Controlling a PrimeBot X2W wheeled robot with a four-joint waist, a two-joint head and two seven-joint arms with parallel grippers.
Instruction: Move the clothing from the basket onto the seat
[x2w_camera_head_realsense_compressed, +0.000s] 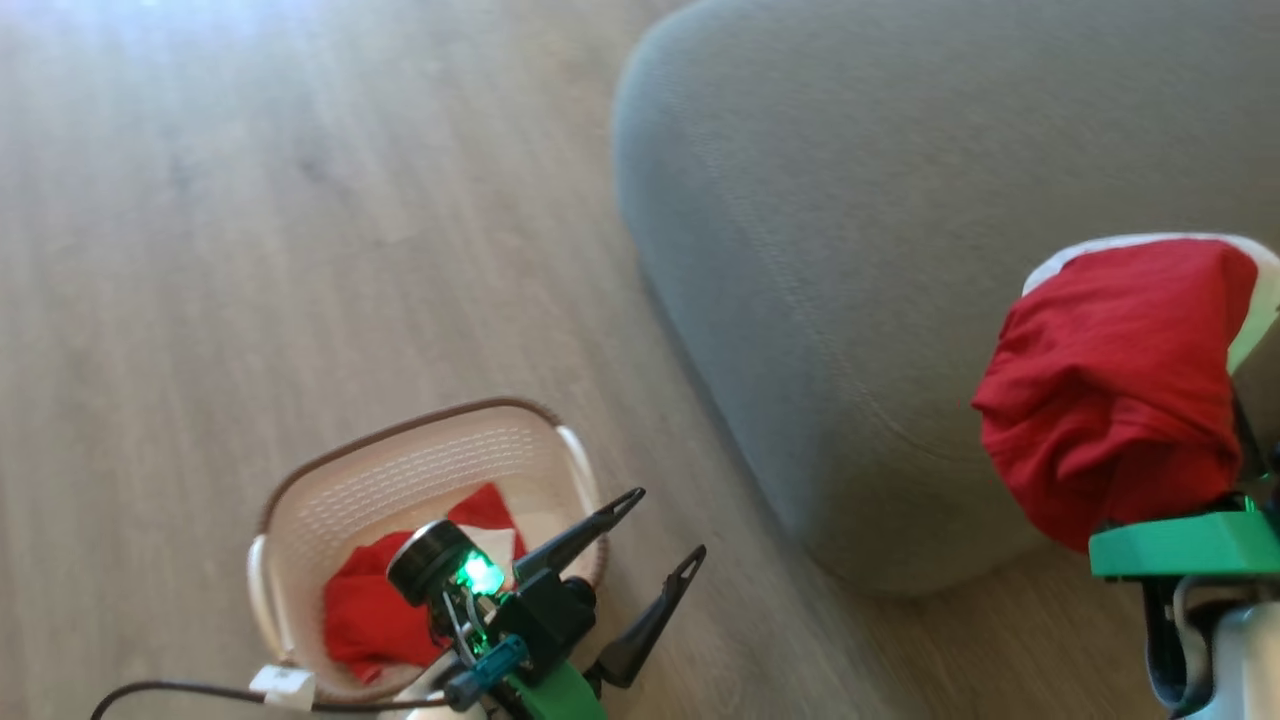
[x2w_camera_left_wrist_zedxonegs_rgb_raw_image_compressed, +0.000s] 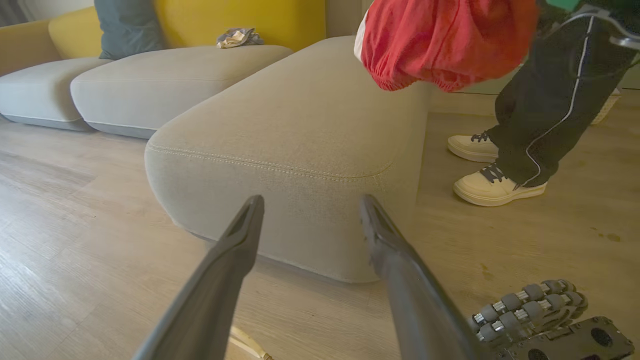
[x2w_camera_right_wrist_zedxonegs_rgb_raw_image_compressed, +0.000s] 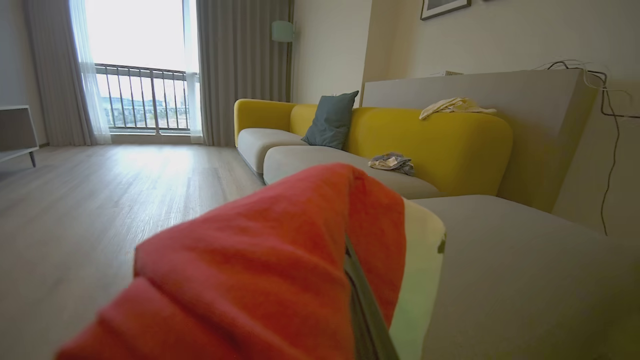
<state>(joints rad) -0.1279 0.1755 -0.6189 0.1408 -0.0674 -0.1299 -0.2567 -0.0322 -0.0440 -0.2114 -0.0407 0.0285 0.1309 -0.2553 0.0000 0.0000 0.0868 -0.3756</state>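
Clothing: one red garment clamped in right gripper, frame right, at seat edge; remainder in basket, lower left; left gripper apart, empty; carry further over seat before release

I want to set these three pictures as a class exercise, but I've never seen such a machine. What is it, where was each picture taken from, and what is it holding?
It is a wheeled robot with two arms, each ending in a two-fingered gripper. One picture looks down from its head. The other two come from cameras on its left and right wrists. On the wooden floor stands a basket with red clothing inside, next to a large grey seat. The left gripper is open and empty, near the basket. The right gripper is shut on a red garment, held up by the seat. A person's legs appear in the left wrist view.
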